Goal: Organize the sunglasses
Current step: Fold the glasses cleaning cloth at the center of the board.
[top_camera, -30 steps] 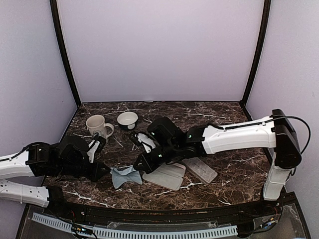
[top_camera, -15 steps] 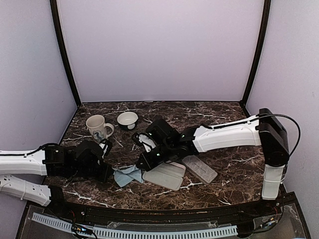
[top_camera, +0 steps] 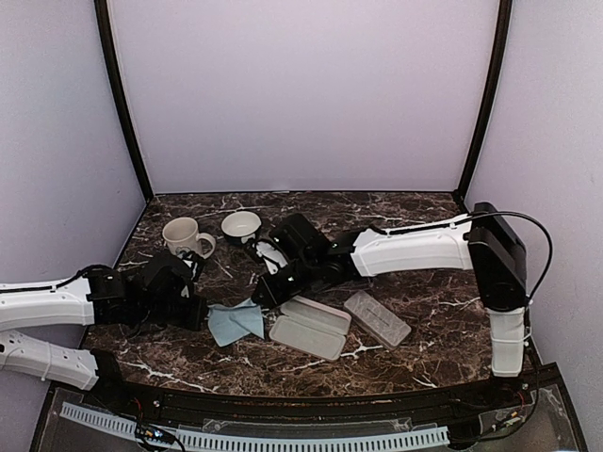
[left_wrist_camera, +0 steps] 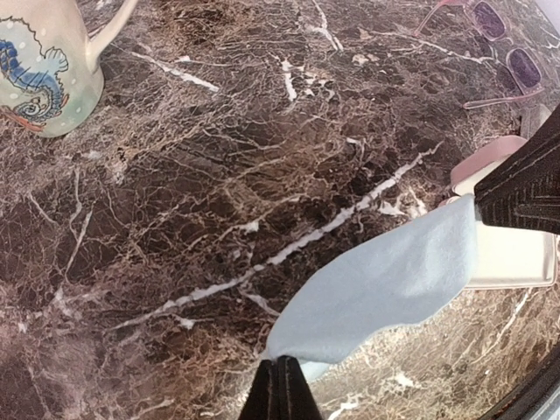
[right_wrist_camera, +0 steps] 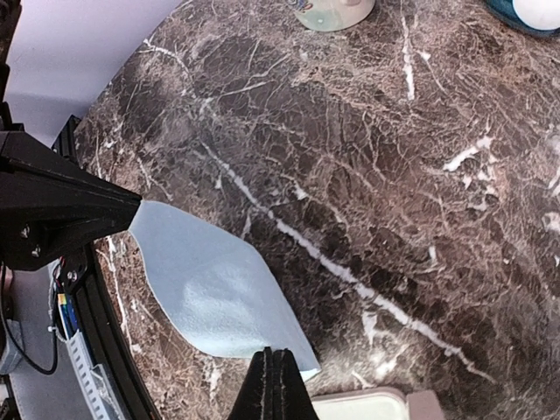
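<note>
Stretched about as wide as before, the light-blue cloth (top_camera: 236, 322) spans left gripper (left_wrist_camera: 280, 389) and right gripper (right_wrist_camera: 280, 385), each pinching a corner (spreading step, I'd say); next, lay it flat for the sunglasses (left_wrist_camera: 522, 63).

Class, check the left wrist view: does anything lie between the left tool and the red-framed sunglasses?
Partly. The left tool is shut on a light-blue cloth that spreads toward the sunglasses; the right tool, pinching its far corner, and an open case sit just short of them.
</note>
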Controlling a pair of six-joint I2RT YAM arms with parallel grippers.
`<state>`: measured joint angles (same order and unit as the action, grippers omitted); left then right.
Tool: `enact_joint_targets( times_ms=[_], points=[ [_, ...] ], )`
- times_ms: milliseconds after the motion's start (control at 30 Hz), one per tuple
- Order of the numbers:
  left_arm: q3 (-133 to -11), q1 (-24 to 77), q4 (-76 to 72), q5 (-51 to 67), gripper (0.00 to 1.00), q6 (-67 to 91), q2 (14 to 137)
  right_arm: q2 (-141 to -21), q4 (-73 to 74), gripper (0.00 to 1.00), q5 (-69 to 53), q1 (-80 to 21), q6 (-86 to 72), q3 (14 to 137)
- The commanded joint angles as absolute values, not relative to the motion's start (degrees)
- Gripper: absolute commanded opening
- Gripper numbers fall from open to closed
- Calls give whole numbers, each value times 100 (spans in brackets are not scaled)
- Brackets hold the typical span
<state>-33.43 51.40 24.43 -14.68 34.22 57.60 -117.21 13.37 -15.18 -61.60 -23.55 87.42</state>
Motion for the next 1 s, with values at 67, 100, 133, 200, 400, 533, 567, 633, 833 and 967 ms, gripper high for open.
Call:
enact_joint_targets(
  times_ms=[67,100,133,200,400,533,567,633,833,967],
  points=[
    [-3150,4935,2155,-1514,0,3141,5958,-12056,1712,0,-1423,-6022,-1960,9275],
    [-3148,4919,2127,-1512,0,3124,5985,-12096,1780,0,-1415,-6009,-1912,9347],
    [-3151,4895,2101,-1512,0,3104,6013,-12142,1847,0,-1416,-6004,-1863,9439],
    [-3151,4855,2036,-1499,0,3063,6052,-12214,1952,0,-1412,-5982,-1777,9548],
    [-3185,4745,1884,-1471,0,2965,6136,-12407,2251,0,-1443,-5934,-1525,9944],
    [-3190,4709,1777,-1442,0,2919,6245,-12559,2481,0,-1422,-5915,-1372,10207],
    [-3177,4699,1750,-1439,0,2914,6284,-12586,2507,0,-1401,-5911,-1345,10239],
    [-3161,4686,1689,-1413,0,2902,6331,-12625,2547,0,-1397,-5900,-1307,10265],
    [-3095,4689,1591,-1285,0,2859,6431,-12689,2584,0,-1391,-5872,-1267,10228],
    [-3080,4686,1636,-1132,0,2830,6460,-12667,2634,0,-1384,-5854,-1270,10158]
  ],
)
